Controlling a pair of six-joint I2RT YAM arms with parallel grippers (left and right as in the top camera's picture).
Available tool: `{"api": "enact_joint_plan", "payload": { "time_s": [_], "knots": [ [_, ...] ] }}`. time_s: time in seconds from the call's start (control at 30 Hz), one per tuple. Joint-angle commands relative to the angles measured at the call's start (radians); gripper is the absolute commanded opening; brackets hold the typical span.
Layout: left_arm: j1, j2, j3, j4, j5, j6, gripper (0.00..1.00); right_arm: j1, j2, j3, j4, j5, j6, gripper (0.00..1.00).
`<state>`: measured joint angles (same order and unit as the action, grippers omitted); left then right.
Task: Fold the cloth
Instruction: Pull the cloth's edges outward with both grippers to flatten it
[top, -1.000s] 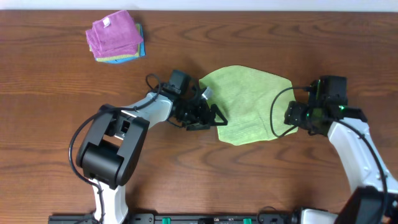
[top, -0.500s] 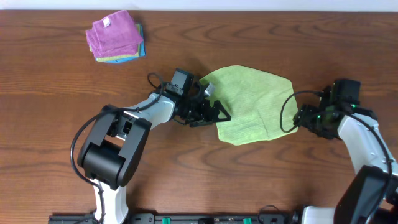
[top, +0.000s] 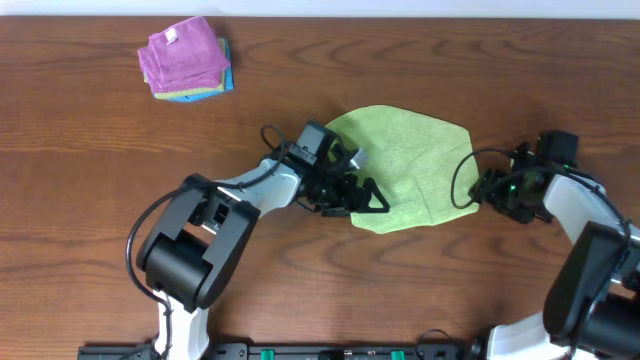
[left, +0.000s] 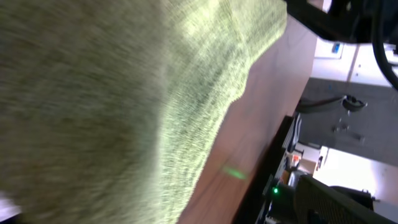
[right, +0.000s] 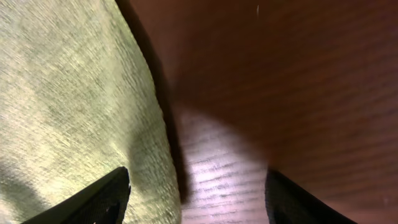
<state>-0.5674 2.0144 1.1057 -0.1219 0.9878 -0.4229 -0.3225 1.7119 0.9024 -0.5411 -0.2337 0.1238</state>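
The lime-green square microfibre cloth (top: 415, 160) lies flat on the brown wooden worktop (top: 300, 60) between both claws. The left claw (top: 370, 196) stands wide open over the cloth's edge and grips nothing. The right claw (right: 196, 202) is spread too, with the cloth's edge lying loose between its fingers.

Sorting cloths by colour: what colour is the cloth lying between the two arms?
The cloth is plain lime green, with no pattern; the overhead view shows it best.
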Motion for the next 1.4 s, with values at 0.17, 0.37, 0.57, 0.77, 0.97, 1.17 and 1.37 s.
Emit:
{"api": "enact_joint_plan", "payload": {
  "time_s": [0.17, 0.37, 0.57, 0.77, 0.97, 1.17, 1.37],
  "knots": [
    [-0.017, 0.016, -0.003, 0.003, 0.011, -0.016, 0.95, -0.063, 0.079, -0.005, 0.051, -0.146, -0.029, 0.7],
    [-0.016, 0.016, -0.003, 0.031, 0.011, -0.065, 0.95, -0.064, 0.141, -0.005, 0.054, -0.281, -0.028, 0.7],
    [-0.016, 0.016, -0.003, 0.056, 0.011, -0.065, 0.95, -0.063, 0.147, -0.005, 0.051, -0.364, -0.028, 0.71],
    [-0.016, 0.016, -0.003, 0.087, 0.024, -0.09, 0.96, -0.062, 0.147, -0.005, 0.04, -0.441, -0.027, 0.71],
    [-0.016, 0.016, -0.003, 0.105, 0.027, -0.109, 0.86, -0.062, 0.147, -0.005, 0.032, -0.525, -0.023, 0.71],
    [-0.016, 0.016, -0.003, 0.105, 0.038, -0.109, 0.54, -0.062, 0.147, -0.005, 0.029, -0.538, -0.016, 0.7],
    [-0.016, 0.016, -0.003, 0.104, 0.06, -0.109, 0.38, -0.062, 0.147, -0.005, 0.033, -0.537, -0.016, 0.7]
  ]
}}
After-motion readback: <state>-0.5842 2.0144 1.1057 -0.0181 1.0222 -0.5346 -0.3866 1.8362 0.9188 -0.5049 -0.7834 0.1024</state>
